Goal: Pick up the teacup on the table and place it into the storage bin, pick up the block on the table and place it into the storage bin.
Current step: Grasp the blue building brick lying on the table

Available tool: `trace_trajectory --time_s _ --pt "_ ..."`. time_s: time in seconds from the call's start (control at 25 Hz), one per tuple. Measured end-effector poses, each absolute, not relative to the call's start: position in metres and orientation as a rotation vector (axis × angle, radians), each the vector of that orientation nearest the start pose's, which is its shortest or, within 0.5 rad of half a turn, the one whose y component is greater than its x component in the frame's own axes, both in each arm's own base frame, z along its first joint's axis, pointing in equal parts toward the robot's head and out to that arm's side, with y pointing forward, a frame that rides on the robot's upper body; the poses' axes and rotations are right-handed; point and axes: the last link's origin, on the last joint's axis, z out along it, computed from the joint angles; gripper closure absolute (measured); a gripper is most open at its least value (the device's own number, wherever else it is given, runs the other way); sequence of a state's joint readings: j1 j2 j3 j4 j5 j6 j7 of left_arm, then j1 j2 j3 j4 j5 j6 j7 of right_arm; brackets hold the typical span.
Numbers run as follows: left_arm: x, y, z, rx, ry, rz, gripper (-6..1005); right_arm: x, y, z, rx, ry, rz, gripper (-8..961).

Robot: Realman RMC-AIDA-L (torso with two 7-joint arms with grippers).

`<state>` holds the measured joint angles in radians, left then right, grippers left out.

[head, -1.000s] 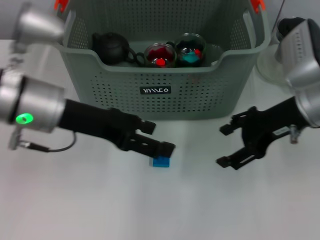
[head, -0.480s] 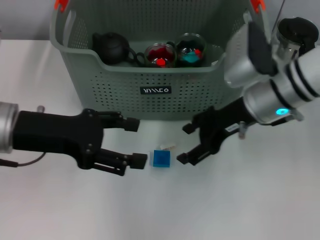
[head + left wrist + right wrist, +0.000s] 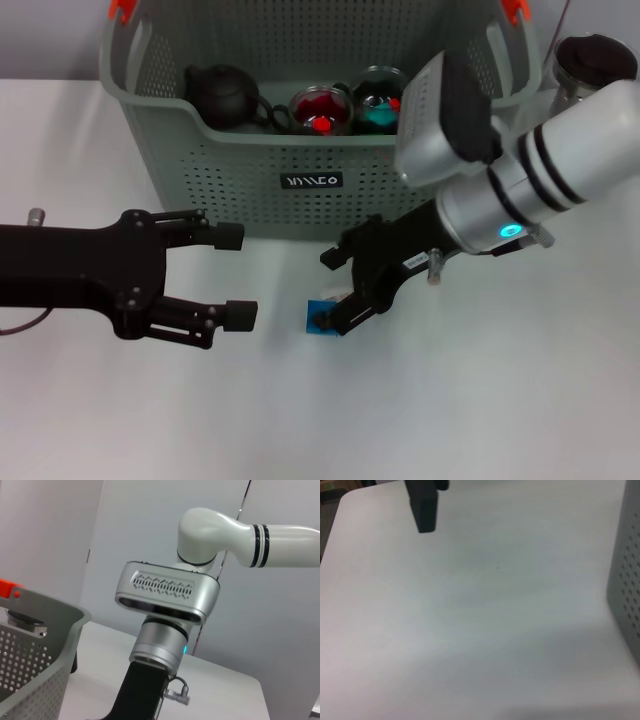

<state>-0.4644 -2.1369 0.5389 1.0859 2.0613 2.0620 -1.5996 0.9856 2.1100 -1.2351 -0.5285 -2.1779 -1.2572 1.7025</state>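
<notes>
The small blue block (image 3: 320, 318) lies on the white table just in front of the storage bin (image 3: 310, 190). My right gripper (image 3: 337, 288) is open right at the block. Its near fingertip (image 3: 345, 314) overlaps the block's right edge, and the other finger points left in front of the bin's front wall. My left gripper (image 3: 235, 277) hangs open and empty over the table, a short way left of the block. Two glass teacups (image 3: 320, 110) (image 3: 381, 98) with red and teal contents stand inside the bin. The right wrist view shows only bare table, the bin's wall (image 3: 627, 570) and one left finger (image 3: 422, 507).
A black teapot (image 3: 222, 92) sits in the bin's left part. A glass pot with a dark lid (image 3: 592, 60) stands at the back right beside the bin. The left wrist view shows my right arm's wrist (image 3: 167, 600) and a bin corner (image 3: 45, 640).
My right gripper has swung left and down from the right side to the block. My left gripper has drawn back leftward from the block and stays open.
</notes>
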Motion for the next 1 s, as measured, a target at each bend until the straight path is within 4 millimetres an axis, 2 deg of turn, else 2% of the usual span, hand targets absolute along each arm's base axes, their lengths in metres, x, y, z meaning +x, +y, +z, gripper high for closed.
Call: trace_trajectory --time_s 0.4,1.0 --pt "-0.229 0.280 0.062 -2.923 -0.541 -0.818 48 0.143 0.372 -0.130 -3.108 0.188 -0.128 58" --pt "-0.229 0.281 0.061 -2.916 -0.551 -0.822 49 0.147 0.366 -0.149 -3.050 0.171 -0.109 87"
